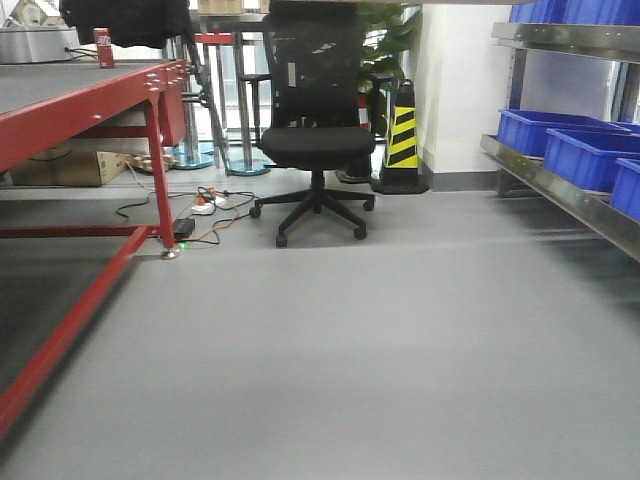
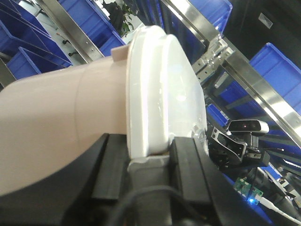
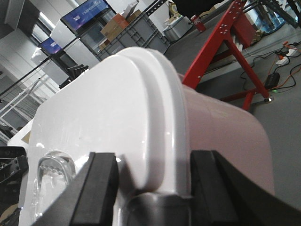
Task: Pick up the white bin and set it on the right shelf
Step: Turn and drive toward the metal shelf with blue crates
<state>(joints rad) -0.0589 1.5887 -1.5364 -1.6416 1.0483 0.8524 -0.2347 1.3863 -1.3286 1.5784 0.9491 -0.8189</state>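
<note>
The white bin (image 2: 56, 117) fills the left wrist view, pale pinkish with a translucent white lid (image 2: 160, 89). My left gripper (image 2: 148, 150) is shut on the bin's lid rim, one black pad on each side. In the right wrist view the same white bin (image 3: 230, 132) shows its lid (image 3: 103, 108) up close. My right gripper (image 3: 155, 183) is shut over the lid rim at that end. The right shelf (image 1: 565, 192), shiny steel, runs along the right edge of the front view. Only a thin strip of the bin shows at the top edge of that view, and the grippers do not show.
Blue open bins (image 1: 545, 130) stand on the steel rack. A red-framed table (image 1: 90, 105) is at the left, with cables and a power strip (image 1: 205, 207) by its leg. A black office chair (image 1: 315, 130) and a yellow-black cone (image 1: 402, 135) stand ahead.
</note>
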